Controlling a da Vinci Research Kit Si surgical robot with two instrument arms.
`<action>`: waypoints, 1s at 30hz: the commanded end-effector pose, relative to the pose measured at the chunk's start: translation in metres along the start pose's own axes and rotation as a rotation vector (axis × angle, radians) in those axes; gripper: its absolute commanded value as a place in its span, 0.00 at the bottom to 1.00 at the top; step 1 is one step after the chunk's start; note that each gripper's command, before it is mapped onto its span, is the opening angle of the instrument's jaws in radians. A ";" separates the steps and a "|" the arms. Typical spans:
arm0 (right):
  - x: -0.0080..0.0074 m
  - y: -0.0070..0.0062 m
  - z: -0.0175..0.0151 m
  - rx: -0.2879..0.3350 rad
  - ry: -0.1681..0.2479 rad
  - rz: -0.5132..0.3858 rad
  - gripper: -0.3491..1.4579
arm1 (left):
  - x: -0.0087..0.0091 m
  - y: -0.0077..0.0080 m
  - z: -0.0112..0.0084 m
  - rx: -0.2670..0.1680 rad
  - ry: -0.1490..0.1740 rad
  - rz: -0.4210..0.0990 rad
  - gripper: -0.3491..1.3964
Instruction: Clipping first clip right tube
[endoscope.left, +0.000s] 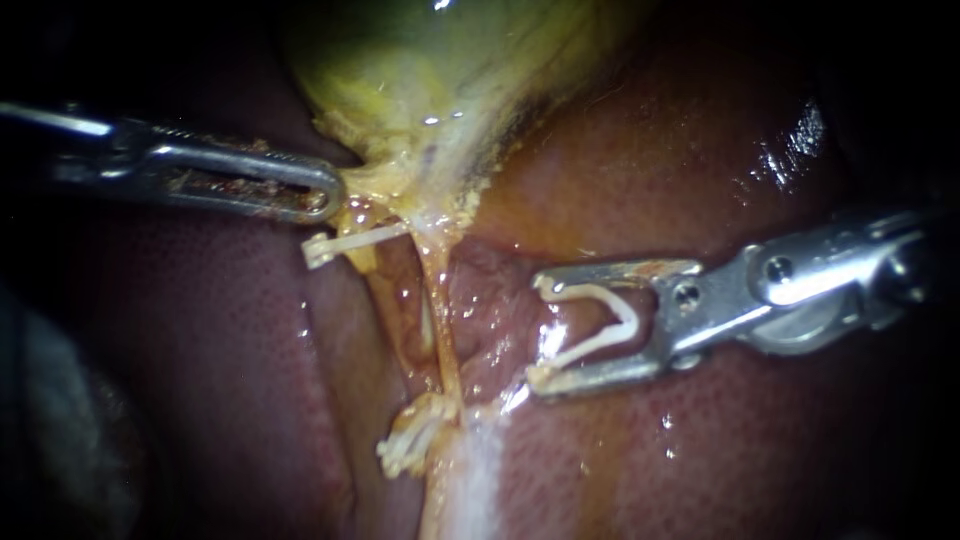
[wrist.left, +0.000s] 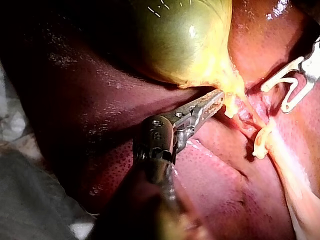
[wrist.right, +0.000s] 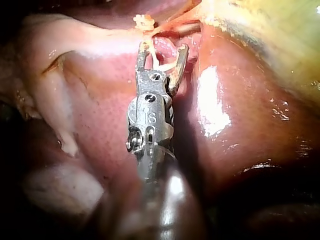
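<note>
My right instrument (endoscope.left: 538, 332) comes in from the right, its jaws wide apart with an open white clip (endoscope.left: 600, 330) seated between them. The clip's tips stand just right of a thin yellowish tube (endoscope.left: 443, 330) that runs down from the gallbladder (endoscope.left: 420, 60), without reaching around it. In the right wrist view the loaded jaws (wrist.right: 162, 52) point at the same tube. My left instrument (endoscope.left: 338, 195) has its jaws shut on yellow tissue at the gallbladder's neck, as the left wrist view (wrist.left: 219, 97) also shows.
A closed white clip (endoscope.left: 345, 243) lies just under the left instrument's jaws. A bunch of white clips (endoscope.left: 410, 450) sits lower on the tube. Dark red liver (endoscope.left: 220, 350) surrounds the field on both sides.
</note>
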 end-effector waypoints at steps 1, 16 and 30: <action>-0.0001 0.0000 0.0007 0.010 0.005 0.011 0.45 | 0.0000 0.0000 0.0000 0.001 0.000 0.000 0.00; -0.0001 0.0005 0.0065 0.072 0.123 0.184 0.46 | 0.0001 0.0002 0.0001 0.002 0.001 -0.001 0.00; 0.0003 -0.0021 0.0073 0.174 0.166 0.268 0.45 | 0.0001 0.0002 0.0002 0.002 0.001 -0.001 0.00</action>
